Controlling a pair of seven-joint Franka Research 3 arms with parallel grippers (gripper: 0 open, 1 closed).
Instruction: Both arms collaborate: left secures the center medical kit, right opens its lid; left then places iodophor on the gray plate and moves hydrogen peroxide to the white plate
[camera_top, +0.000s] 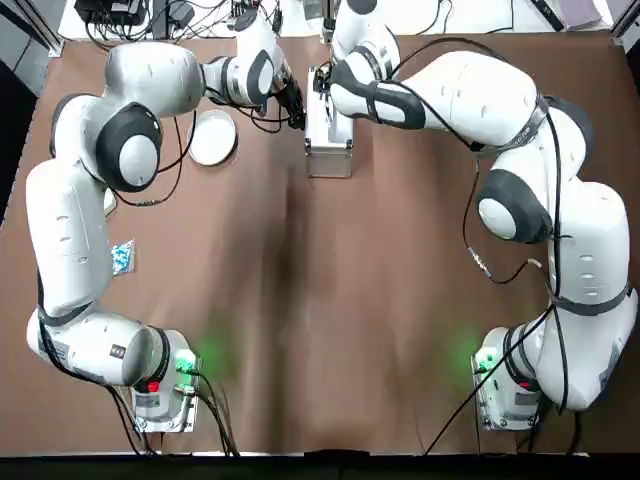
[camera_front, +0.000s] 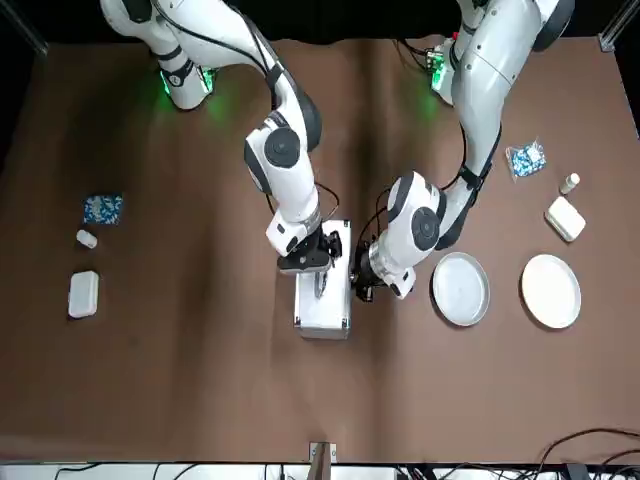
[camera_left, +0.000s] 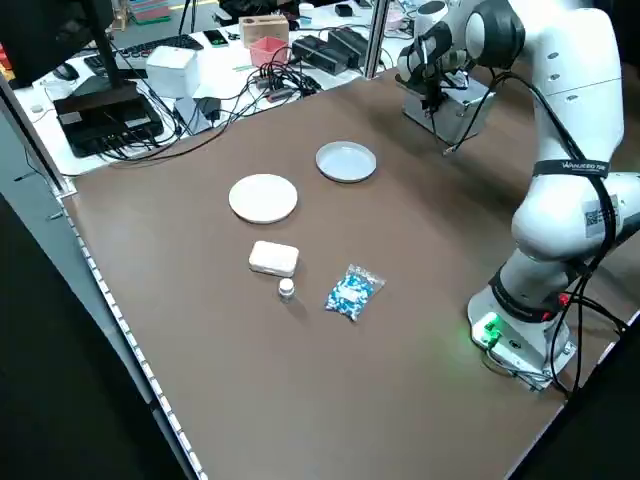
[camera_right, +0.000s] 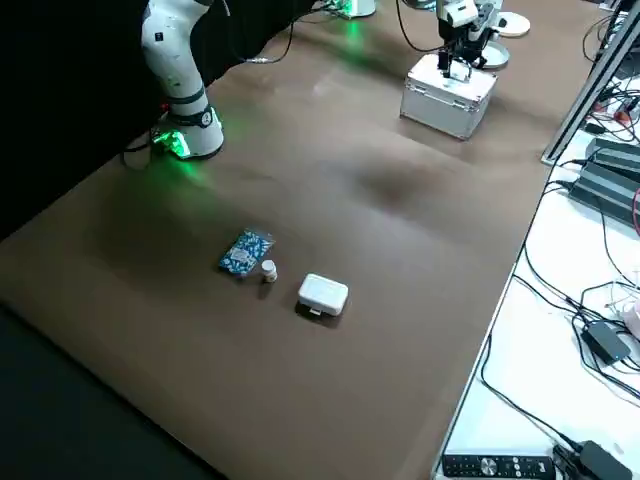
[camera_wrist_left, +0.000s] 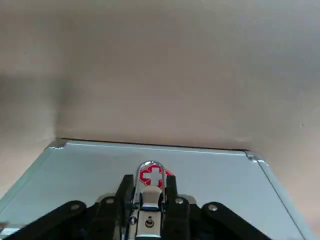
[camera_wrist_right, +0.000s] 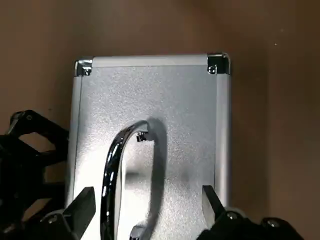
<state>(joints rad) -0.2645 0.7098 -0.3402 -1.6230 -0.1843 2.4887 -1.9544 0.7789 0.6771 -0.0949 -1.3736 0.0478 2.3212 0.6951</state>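
While my left claw (camera_wrist_left: 148, 210) presses against the side of the case (camera_front: 322, 290) with its fingers drawn narrow around the latch (camera_wrist_left: 150, 192), my right claw (camera_wrist_right: 145, 210) hangs spread wide over the lid (camera_wrist_right: 150, 140), a finger on either side of the metal handle (camera_wrist_right: 117, 175). The case stands closed at the table's far middle, with a gray plate (camera_front: 460, 289) just beside it and a white plate (camera_front: 550, 291) beyond.

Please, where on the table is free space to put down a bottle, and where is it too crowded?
Free: the wide brown stretch between the medical kit and the arm bases, and both plates, gray plate and white plate. Crowded: around the kit, where the left pincer and right pincer work.
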